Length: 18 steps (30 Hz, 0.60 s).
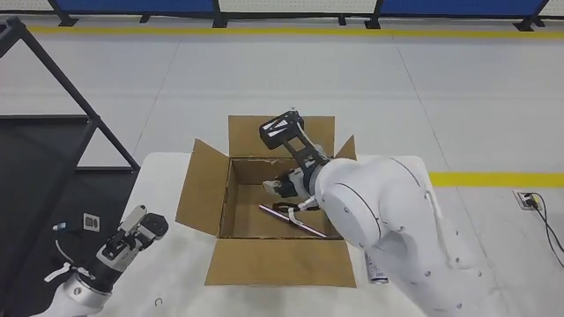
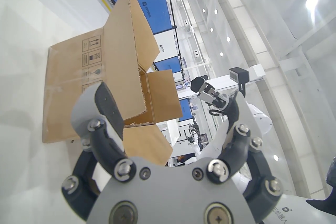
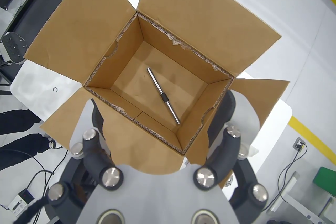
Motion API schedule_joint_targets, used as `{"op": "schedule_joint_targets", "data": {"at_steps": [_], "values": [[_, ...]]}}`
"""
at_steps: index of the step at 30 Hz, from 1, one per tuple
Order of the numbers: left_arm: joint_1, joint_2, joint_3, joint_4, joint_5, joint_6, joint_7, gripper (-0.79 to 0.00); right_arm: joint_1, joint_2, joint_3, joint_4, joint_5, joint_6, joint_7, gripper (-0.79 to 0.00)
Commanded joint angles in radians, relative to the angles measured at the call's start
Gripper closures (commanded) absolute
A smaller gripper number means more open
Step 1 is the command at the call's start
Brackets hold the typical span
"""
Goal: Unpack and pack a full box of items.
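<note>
An open cardboard box (image 1: 280,264) stands in the middle of the white table (image 1: 176,269), all its flaps folded outward. On its floor lies a thin metal rod (image 3: 162,96) with a black collar, also seen in the top view (image 1: 295,220). My right gripper (image 3: 160,101) hangs above the box opening, open, with nothing between its fingers; in the top view its wrist camera is over the far flap (image 1: 282,130). My left gripper (image 1: 145,226) is held well above the table to the left of the box, open and empty (image 2: 168,104), facing the box's printed side wall (image 2: 73,64).
A small C-shaped ring (image 3: 54,89) lies on the table near the box's left flap (image 1: 159,302). A black cart (image 1: 35,167) stands off the table's left side. A small tag (image 1: 91,221) and a pen-like item (image 1: 60,226) lie near the left arm.
</note>
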Motion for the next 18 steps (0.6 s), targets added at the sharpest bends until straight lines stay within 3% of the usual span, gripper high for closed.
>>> {"op": "schedule_joint_targets", "data": {"at_steps": [1, 11, 18], "values": [[-0.006, 0.001, -0.001, 0.0, 0.002, 0.005, -0.006, -0.785, 0.017, -0.007, -0.023, 0.053, 0.02, -0.021, -0.013, -0.785], [-0.064, 0.01, -0.038, 0.05, -0.067, 0.025, -0.096, -0.785, 0.263, -0.098, -0.214, 0.462, 0.187, -0.091, 0.072, -0.785], [-0.094, 0.017, -0.061, 0.084, -0.104, 0.042, -0.148, -0.785, 0.339, -0.156, -0.288, 0.707, 0.279, -0.198, -0.014, -0.785]]}}
